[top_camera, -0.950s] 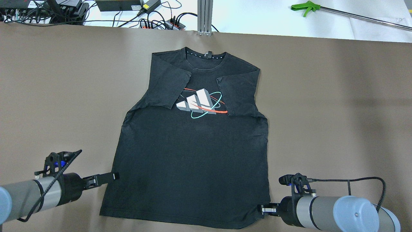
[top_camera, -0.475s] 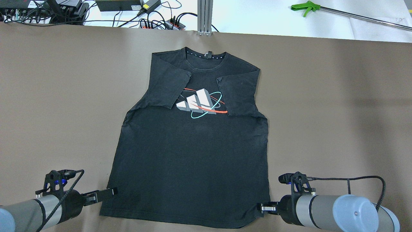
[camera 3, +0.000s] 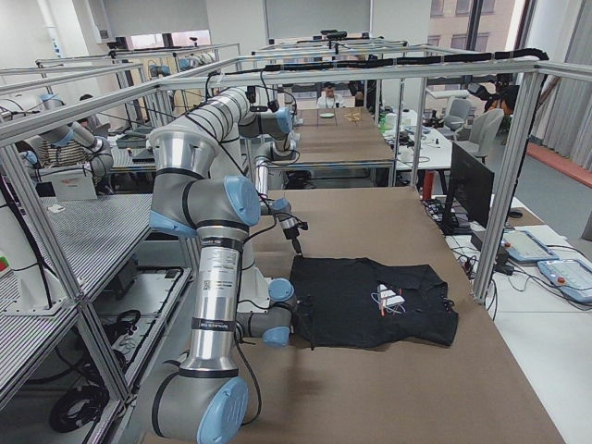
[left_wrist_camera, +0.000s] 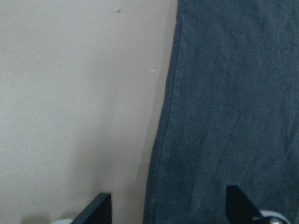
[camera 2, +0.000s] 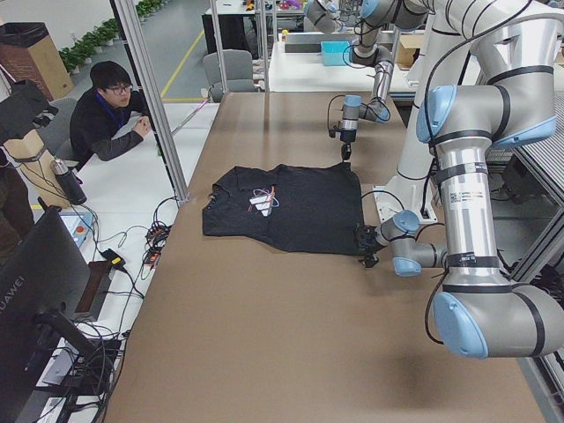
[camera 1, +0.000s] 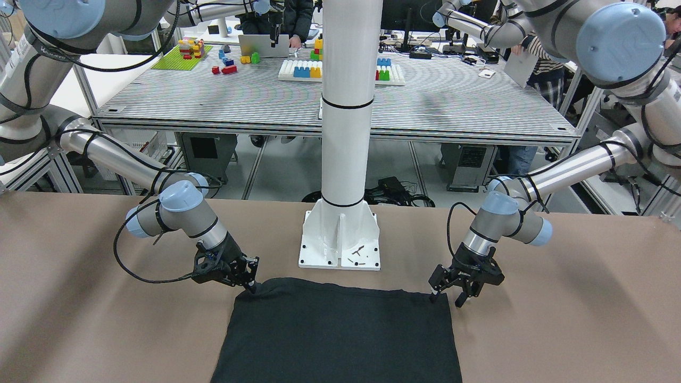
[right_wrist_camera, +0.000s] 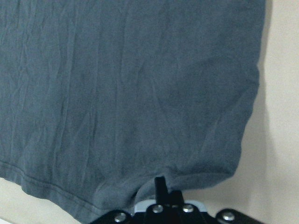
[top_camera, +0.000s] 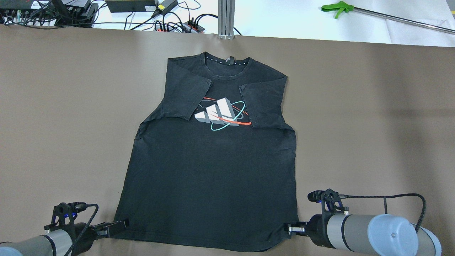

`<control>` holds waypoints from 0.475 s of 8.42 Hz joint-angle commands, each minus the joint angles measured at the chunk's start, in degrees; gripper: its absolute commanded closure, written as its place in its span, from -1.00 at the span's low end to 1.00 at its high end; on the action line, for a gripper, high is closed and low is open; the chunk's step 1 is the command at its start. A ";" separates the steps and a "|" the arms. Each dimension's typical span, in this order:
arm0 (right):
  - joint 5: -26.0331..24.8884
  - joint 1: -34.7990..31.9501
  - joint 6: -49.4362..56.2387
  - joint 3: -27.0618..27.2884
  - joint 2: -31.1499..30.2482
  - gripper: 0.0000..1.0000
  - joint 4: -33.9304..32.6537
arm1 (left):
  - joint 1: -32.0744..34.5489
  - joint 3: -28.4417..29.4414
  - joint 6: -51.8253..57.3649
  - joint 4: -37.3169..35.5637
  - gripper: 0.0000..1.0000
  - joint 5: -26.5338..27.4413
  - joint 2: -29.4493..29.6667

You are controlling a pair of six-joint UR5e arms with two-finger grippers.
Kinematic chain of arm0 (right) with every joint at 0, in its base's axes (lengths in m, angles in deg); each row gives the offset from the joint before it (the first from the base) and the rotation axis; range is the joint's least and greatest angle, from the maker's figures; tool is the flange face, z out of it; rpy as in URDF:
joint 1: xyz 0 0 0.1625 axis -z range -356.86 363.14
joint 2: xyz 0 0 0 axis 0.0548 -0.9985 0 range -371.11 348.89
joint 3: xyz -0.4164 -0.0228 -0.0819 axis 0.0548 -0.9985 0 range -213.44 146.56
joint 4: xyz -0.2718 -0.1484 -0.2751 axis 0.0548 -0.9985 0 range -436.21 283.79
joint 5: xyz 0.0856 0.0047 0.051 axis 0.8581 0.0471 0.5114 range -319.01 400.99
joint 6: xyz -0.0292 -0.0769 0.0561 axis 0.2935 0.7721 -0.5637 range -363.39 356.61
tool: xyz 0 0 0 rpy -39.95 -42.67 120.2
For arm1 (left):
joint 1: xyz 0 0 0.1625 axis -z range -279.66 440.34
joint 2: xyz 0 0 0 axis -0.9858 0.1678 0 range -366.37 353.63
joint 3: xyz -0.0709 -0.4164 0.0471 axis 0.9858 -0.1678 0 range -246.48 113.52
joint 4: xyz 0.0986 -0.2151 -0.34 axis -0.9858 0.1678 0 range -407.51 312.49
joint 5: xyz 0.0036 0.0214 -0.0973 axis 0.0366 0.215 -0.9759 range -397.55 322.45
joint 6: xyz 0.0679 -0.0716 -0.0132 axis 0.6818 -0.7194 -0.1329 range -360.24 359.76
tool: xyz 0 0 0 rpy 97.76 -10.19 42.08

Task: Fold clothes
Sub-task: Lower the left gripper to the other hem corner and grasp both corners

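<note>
overhead exterior, clothes (top_camera: pixel 209 177) flat, collar (top_camera: pixel 227 61) at far end

Even, bright overhead light, a soft broad shadow band on the table (top_camera: pixel 391 113) right of the clothes (top_camera: pixel 213 177), white bench (top_camera: pixel 284 17) beyond the clothes' collar near glare, wrist views washed and bluish, their lower edges below the clothes out of focus, side views sharp.
</note>
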 commanded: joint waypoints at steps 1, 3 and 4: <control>-0.08 0.03 -0.09 -0.05 0.57 1.00 0.00 | -0.99 0.13 0.01 0.14 0.11 2.21 0.09; -0.08 -0.15 0.00 -0.22 0.57 1.00 0.00 | -1.60 -0.40 0.71 0.14 0.81 2.90 -0.35; -0.08 -0.15 0.00 -0.22 0.57 1.00 0.00 | -1.86 -1.27 0.80 0.14 1.00 2.91 -0.35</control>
